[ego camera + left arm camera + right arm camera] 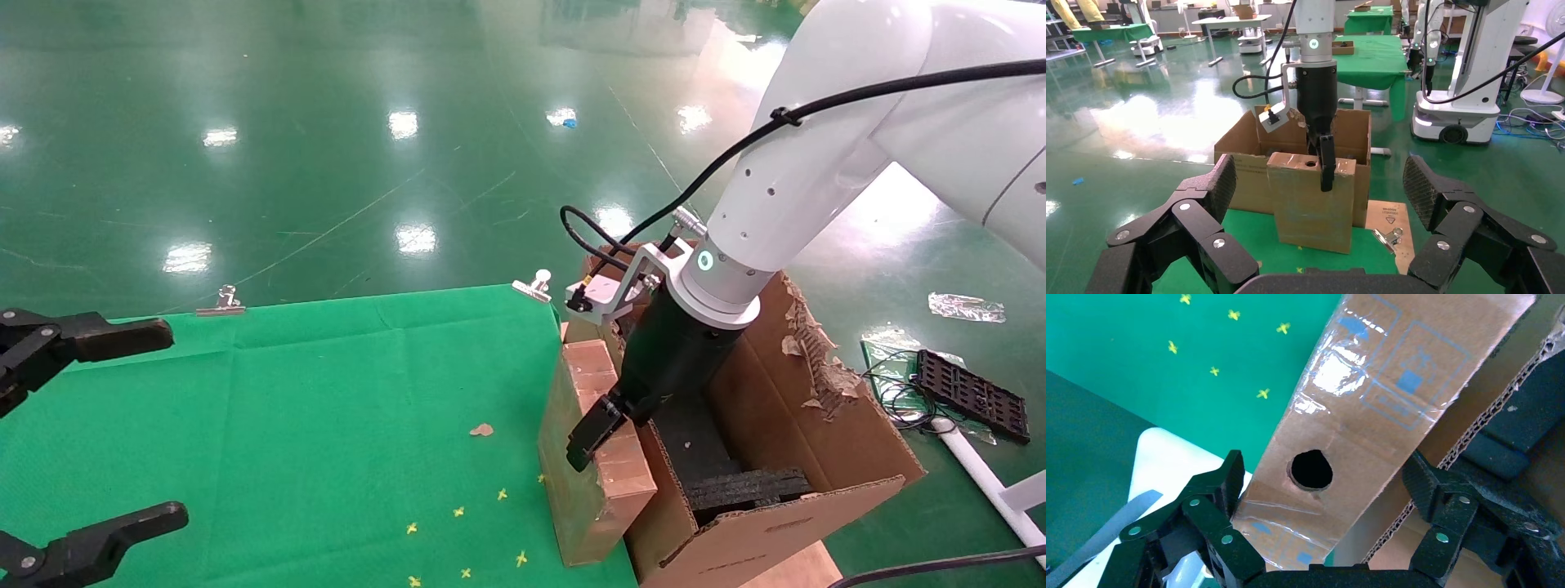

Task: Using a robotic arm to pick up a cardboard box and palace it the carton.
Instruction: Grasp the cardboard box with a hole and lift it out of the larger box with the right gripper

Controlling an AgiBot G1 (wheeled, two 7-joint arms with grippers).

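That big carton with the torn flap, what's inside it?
Inside the carton, black foam blocks line the bottom. The right gripper straddles the slim cardboard box standing just outside it. The carton's walls and the arm hide the rest.

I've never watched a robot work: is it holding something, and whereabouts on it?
The right claw straddles the top edge of the slim box by the carton; it is not gripping it yet. The left claw holds nothing.

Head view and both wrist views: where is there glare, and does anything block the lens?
Head view: ceiling lights glare as white patches on the glossy green floor; the cardboard box is clear. Left wrist view: a broad glare on the floor; the left gripper, open, frames the bottom. Right wrist view: packing tape on the box top shines; the right gripper straddles it.
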